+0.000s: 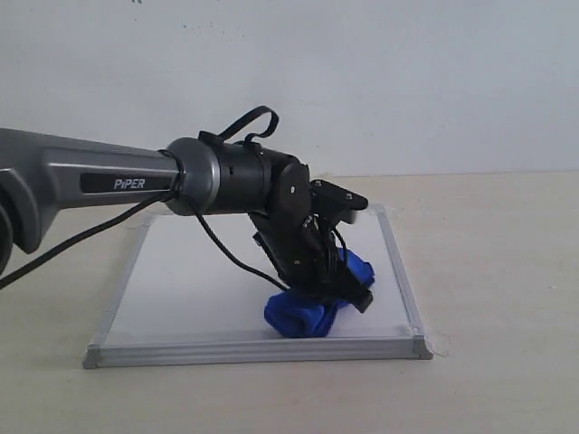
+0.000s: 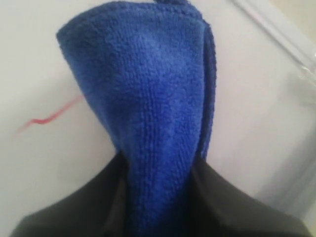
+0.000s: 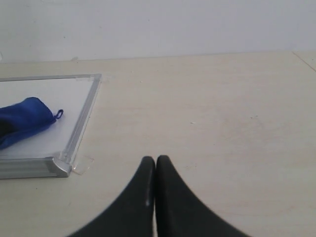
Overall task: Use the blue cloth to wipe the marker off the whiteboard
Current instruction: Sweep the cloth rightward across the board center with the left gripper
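Note:
The whiteboard [image 1: 181,289] lies flat on the table, silver frame all round. My left gripper [image 1: 339,289] is shut on the blue cloth [image 1: 303,315], pressing it onto the board near its front right part. From the left wrist the blue cloth [image 2: 148,108] fans out from between the black fingers [image 2: 227,207], covering a small part of the board. A short piece of the red marker line [image 2: 49,116] shows beside the cloth. My right gripper [image 3: 156,163] is shut and empty above the bare table, off the board's corner; the blue cloth [image 3: 22,121] shows at that view's edge.
A clear tape tab [image 3: 83,165] sticks out at the board's near corner [image 3: 59,168]. The beige table [image 1: 507,271] runs wide to the right of the board. A white wall stands behind. The left arm's cable [image 1: 217,244] hangs over the board.

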